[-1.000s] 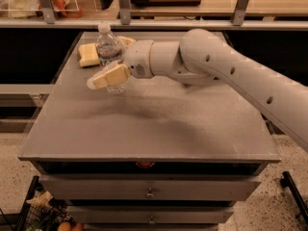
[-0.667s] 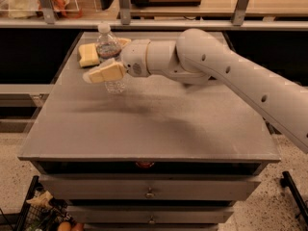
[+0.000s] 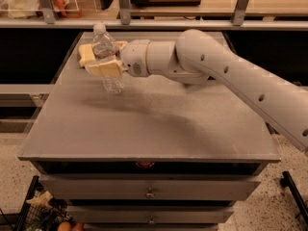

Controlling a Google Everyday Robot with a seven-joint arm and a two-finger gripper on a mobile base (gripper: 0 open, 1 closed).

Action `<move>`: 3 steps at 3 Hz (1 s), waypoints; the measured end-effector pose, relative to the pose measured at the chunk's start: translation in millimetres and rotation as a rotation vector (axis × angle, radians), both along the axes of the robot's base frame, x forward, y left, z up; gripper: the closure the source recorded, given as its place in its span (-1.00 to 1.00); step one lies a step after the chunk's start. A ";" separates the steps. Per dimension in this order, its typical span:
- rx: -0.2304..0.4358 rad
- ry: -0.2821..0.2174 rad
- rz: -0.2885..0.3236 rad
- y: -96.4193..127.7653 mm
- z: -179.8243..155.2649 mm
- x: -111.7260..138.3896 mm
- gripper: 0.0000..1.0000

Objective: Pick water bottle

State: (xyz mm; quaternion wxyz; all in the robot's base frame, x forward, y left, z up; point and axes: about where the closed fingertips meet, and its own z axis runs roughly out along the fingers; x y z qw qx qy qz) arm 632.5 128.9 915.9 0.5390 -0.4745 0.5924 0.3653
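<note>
The water bottle (image 3: 109, 57) is a small clear ribbed bottle with a white cap. It stands at the far left of the grey table top (image 3: 159, 124), leaning slightly. My gripper (image 3: 98, 61) reaches in from the right on the white arm (image 3: 216, 76). Its tan fingers (image 3: 103, 70) sit on either side of the bottle's middle, one behind it and one in front, but do not yet squeeze it. The bottle's base is close to the table surface; I cannot tell whether it touches.
A shelf rail with metal posts (image 3: 125, 8) runs along the back edge of the table, with bags and boxes behind it. Drawers (image 3: 149, 191) sit under the table front. A wire basket (image 3: 43, 211) stands on the floor at the lower left.
The near finger has moved in towards the bottle, narrowing the gap. The bottle and gripper have shifted slightly left.
</note>
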 end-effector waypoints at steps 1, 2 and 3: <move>0.013 0.001 0.022 -1.6 6.0 -0.5 0.73; 0.019 -0.017 0.057 -3.0 25.2 -1.7 1.00; 0.024 -0.048 0.082 -7.1 49.4 -2.3 1.00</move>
